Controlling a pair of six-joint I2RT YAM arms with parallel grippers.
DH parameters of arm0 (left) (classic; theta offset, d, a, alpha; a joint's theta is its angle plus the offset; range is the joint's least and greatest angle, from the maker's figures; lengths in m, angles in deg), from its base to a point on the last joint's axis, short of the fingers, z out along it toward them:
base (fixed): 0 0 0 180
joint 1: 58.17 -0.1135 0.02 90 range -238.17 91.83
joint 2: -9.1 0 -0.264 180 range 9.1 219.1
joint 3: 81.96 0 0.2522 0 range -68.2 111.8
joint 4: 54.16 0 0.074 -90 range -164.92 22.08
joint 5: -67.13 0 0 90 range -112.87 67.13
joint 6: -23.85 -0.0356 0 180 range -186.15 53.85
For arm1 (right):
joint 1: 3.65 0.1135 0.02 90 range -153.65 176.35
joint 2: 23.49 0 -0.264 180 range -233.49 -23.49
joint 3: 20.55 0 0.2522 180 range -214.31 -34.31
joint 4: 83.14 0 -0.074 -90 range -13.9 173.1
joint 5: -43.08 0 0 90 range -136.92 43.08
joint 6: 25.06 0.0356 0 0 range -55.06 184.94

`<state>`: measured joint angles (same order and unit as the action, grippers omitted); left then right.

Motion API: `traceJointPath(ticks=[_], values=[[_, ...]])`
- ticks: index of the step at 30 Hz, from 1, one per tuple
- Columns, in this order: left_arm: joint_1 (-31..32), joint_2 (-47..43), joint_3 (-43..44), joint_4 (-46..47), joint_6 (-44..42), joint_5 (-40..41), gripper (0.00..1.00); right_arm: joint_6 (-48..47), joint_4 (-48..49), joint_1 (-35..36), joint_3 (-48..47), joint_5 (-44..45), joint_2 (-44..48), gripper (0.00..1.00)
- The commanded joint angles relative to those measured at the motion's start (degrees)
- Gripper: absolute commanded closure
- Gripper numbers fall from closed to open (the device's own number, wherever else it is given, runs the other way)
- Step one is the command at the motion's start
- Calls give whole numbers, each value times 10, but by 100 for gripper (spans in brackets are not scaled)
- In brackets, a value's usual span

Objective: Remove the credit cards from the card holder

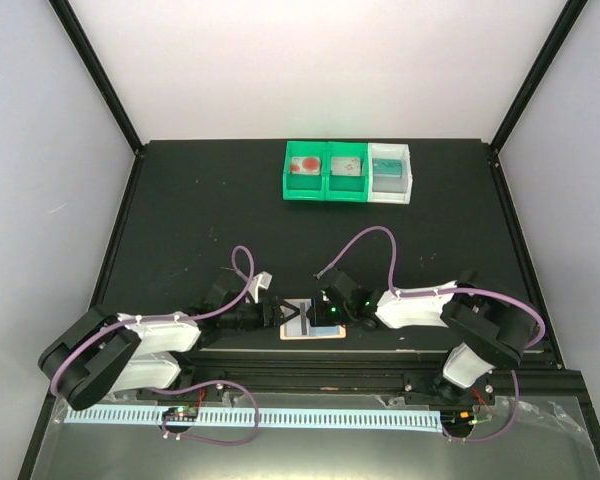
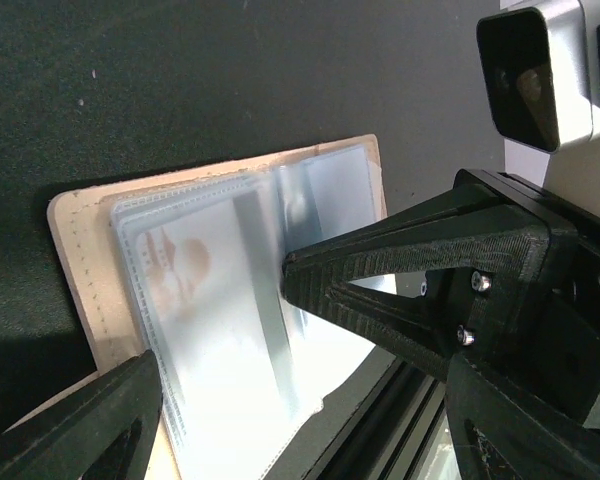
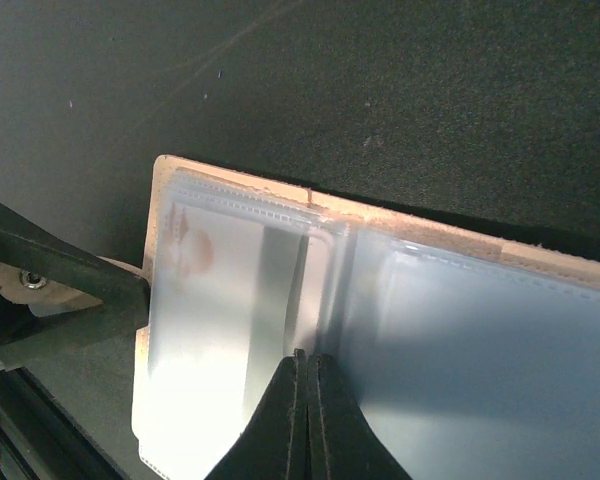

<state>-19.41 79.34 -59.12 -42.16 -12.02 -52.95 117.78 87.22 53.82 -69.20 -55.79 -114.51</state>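
The card holder [image 1: 315,336] lies open on the black table between both grippers, with a tan border [image 2: 75,260] and clear sleeves [image 3: 460,340]. A pale blue credit card with a dark stripe [image 2: 210,310] sits inside its left sleeve, also seen in the right wrist view [image 3: 230,300]. My right gripper [image 3: 305,358] is shut, its tips together at the fold beside the card's edge. I cannot tell whether anything thin is pinched. My left gripper [image 2: 300,440] is open and straddles the holder's left half, with one finger [image 2: 80,430] over the tan corner. In the top view the left gripper [image 1: 277,312] and right gripper [image 1: 318,316] meet over the holder.
Two green bins [image 1: 325,172] and a white bin [image 1: 391,172] stand at the table's back, holding small flat items. The table's metal front rail [image 1: 380,365] runs just in front of the holder's near edge.
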Motion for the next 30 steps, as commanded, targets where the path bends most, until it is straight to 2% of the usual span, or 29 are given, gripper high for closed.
traceJointPath(ticks=[1, 9, 20, 30], values=[[3, 23, -1, 31, 4, -5, 20, -1, -44, 4, 21, 12, -17, 99], [4, 17, 0, 45, 18, -13, 20, 0, -40, 4, 22, 10, -19, 99], [11, -49, 8, 10, 19, -12, 21, 4, -18, 5, 31, 9, -11, 99], [28, -40, 26, 12, 21, -21, 21, 11, 15, 5, 47, 4, 4, 98]])
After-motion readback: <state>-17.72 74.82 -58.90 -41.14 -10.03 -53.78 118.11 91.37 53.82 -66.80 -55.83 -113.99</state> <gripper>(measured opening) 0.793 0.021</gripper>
